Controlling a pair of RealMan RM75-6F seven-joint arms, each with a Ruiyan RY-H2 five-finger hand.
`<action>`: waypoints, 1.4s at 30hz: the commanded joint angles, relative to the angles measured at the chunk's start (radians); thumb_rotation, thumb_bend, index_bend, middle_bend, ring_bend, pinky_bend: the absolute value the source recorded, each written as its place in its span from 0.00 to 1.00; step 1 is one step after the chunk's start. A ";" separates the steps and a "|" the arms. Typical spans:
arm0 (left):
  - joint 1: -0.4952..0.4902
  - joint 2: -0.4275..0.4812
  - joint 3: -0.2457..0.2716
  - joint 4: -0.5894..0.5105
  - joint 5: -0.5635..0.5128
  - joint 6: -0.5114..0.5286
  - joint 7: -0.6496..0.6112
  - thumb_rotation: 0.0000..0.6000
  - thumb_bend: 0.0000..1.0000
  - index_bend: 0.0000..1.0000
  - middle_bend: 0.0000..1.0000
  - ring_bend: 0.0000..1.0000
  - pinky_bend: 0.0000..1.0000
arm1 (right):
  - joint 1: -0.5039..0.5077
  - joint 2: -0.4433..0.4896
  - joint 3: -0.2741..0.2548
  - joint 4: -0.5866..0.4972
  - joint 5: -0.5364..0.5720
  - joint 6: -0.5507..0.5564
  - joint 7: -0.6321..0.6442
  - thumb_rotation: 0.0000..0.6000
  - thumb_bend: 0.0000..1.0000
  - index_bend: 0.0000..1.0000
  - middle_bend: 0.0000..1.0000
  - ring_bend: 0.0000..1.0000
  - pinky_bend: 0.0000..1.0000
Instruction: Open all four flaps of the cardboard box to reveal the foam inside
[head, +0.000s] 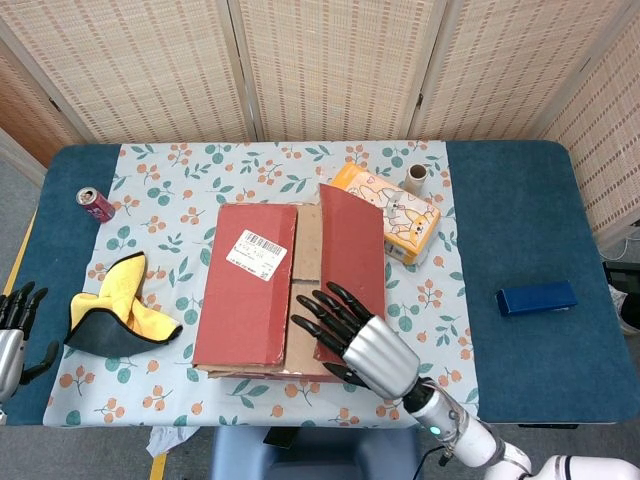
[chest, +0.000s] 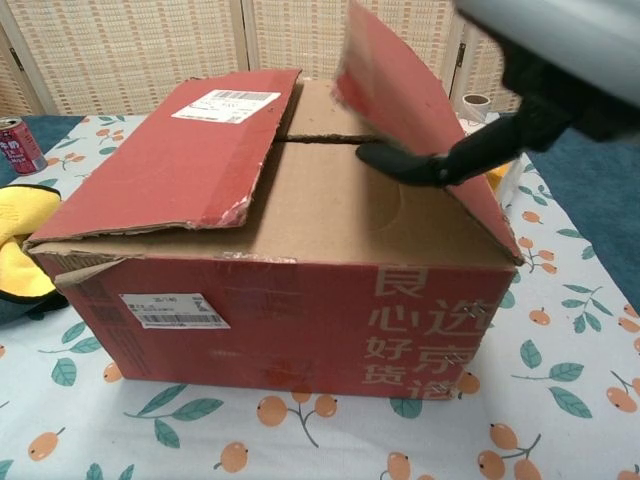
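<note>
The red cardboard box (head: 245, 320) (chest: 300, 310) stands mid-table. Its left flap (head: 250, 280) (chest: 180, 150), with a white label, lies flat. The right flap (head: 352, 240) (chest: 400, 90) is tilted up, baring brown inner flaps (head: 305, 260) (chest: 320, 200) that lie closed; no foam shows. My right hand (head: 365, 345) (chest: 560, 50) holds the raised flap at the near end, fingers spread over its top and the thumb (chest: 430, 162) beneath it. My left hand (head: 12, 325) hangs off the table's left edge, fingers apart, holding nothing.
A soda can (head: 96, 203) (chest: 18, 143) and a yellow-and-black cloth (head: 120, 300) (chest: 20, 240) lie left of the box. An orange pack (head: 400, 212) and a tape roll (head: 415, 178) sit just behind its right side. A blue box (head: 537, 298) lies far right.
</note>
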 joint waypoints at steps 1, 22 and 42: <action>0.009 -0.005 0.006 -0.012 0.013 0.020 0.023 1.00 0.48 0.00 0.00 0.01 0.00 | -0.093 0.092 -0.057 -0.017 -0.101 0.157 -0.002 1.00 0.38 0.00 0.00 0.00 0.00; 0.005 -0.066 0.082 0.011 0.282 0.126 0.103 1.00 0.48 0.02 0.04 0.08 0.05 | -0.460 0.152 -0.160 0.499 -0.027 0.680 0.363 1.00 0.38 0.00 0.00 0.00 0.00; -0.068 -0.052 0.106 -0.430 0.335 -0.081 0.550 1.00 0.52 0.00 0.04 0.02 0.02 | -0.473 0.200 -0.122 0.526 0.019 0.633 0.474 1.00 0.38 0.00 0.00 0.00 0.00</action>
